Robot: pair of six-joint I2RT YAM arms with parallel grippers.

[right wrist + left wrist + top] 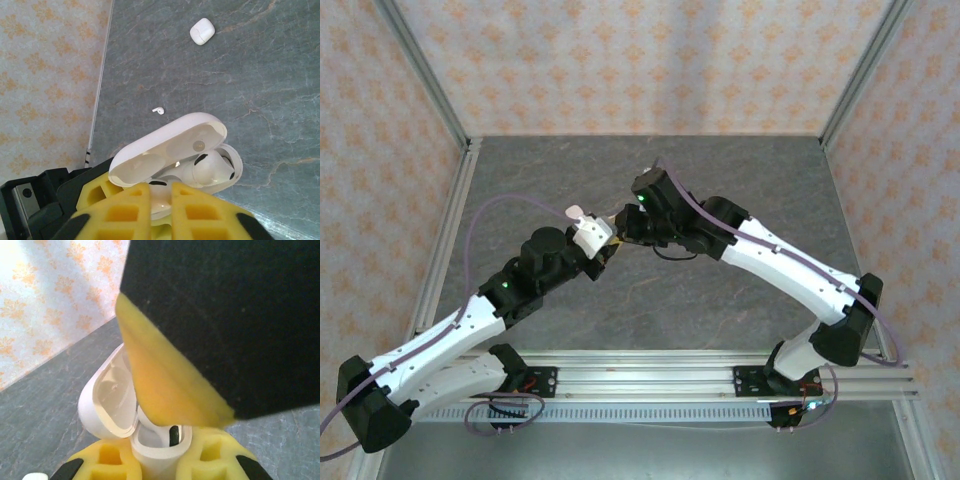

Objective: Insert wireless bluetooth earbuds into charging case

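Grey stone tabletop (740,170), left end effector (596,249) clamping open charging case (165,150) — earbud (210,170) seated, right end effector (161,195) pinched shut above

A blurred yellow finger (160,382) hides much of the charging case (107,400)

The charging case (165,144) and earbud (210,170) are glossy, smooth white plastic; the tabletop (260,80) looks like matt, veined grey stone.
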